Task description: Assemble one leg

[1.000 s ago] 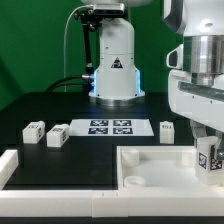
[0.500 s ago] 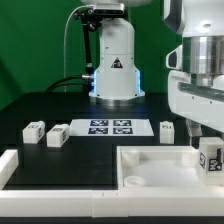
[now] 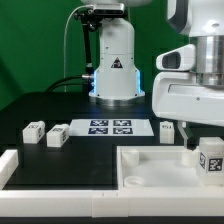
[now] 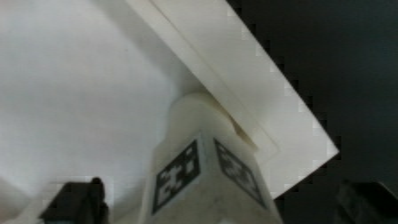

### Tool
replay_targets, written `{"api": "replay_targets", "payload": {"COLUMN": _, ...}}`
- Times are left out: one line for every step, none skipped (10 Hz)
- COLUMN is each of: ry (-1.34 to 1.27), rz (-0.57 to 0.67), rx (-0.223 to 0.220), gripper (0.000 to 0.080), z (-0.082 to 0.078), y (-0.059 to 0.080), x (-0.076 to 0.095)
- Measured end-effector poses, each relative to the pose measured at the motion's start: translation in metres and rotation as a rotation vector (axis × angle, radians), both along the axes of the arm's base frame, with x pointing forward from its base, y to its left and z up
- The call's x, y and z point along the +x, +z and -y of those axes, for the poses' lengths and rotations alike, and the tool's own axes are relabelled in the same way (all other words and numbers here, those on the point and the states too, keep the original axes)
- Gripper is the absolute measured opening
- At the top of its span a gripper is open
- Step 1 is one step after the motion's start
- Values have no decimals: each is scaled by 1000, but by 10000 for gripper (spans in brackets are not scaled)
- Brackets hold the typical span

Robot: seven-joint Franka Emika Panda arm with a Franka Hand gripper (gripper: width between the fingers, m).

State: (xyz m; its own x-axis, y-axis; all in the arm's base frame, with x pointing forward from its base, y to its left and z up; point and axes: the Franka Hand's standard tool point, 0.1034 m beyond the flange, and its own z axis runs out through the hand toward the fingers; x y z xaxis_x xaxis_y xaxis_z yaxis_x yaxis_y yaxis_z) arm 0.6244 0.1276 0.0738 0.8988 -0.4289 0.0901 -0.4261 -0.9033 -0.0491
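The leg [image 3: 211,162], a small white block with a black-and-white tag, stands upright at the corner of the white tray-like part [image 3: 150,160] on the exterior view's right. My gripper [image 3: 207,150] is over it. In the wrist view the leg [image 4: 205,170] rises between my two fingers, against the tray's raised rim [image 4: 240,70]. One dark fingertip [image 4: 75,202] stands apart from the leg with white tray showing between. The other fingertip [image 4: 361,203] also stands apart from it. The gripper [image 4: 217,205] looks open around the leg.
Two loose legs [image 3: 35,131] [image 3: 57,135] lie at the exterior view's left and another [image 3: 167,129] lies behind the tray. The marker board [image 3: 110,127] lies mid-table. A white rail [image 3: 60,178] runs along the front. The robot base [image 3: 115,65] stands behind.
The arm's wrist housing has swung toward the exterior view's left above the leg. The leg has stayed at the tray's corner, almost unmoved.
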Motion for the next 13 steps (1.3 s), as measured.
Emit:
{"api": "replay_targets", "payload": {"ry": 89, "rz": 0, "rx": -10, "gripper": 649, "z": 4, "y": 1, "x": 2}}
{"api": "replay_targets", "payload": {"ry": 246, "rz": 1, "rx": -33, "gripper": 649, "z": 8, "y": 1, "x": 3}}
{"api": "replay_targets", "payload": {"ry": 379, "rz": 1, "rx": -49, "gripper": 649, "z": 13, "y": 1, "x": 5}}
{"api": "replay_targets", "payload": {"ry": 468, "rz": 0, "rx": -62, "gripper": 649, "z": 18, "y": 0, "x": 5}}
{"api": "replay_targets", "payload": {"ry": 498, "rz": -1, "rx": -70, "gripper": 649, "z": 19, "y": 0, "x": 6}}
{"api": "replay_targets", "payload": {"ry": 574, "rz": -1, "rx": -89, "gripper": 649, "z": 20, "y": 0, "x": 6}}
{"api": "replay_targets", "payload": {"ry": 575, "rz": -1, "rx": -89, "gripper": 622, "z": 20, "y": 0, "x": 6}}
{"api": "replay_targets", "payload": {"ry": 571, "rz": -1, "rx": -89, "gripper": 622, "z": 21, "y": 0, "x": 6}}
{"api": "replay_targets", "payload": {"ry": 571, "rz": -1, "rx": -89, "gripper": 442, "z": 21, "y": 0, "x": 6}}
{"api": "replay_targets", "payload": {"ry": 571, "rz": -2, "rx": -89, "gripper": 290, "z": 21, "y": 0, "x": 6}}
{"api": "replay_targets", "payload": {"ry": 521, "rz": -1, "rx": -83, "gripper": 290, "z": 21, "y": 0, "x": 6}}
{"api": "replay_targets", "payload": {"ry": 515, "rz": -1, "rx": -83, "gripper": 290, "z": 21, "y": 0, "x": 6}}
{"api": "replay_targets", "payload": {"ry": 384, "rz": 0, "rx": -63, "gripper": 290, "z": 20, "y": 0, "x": 6}}
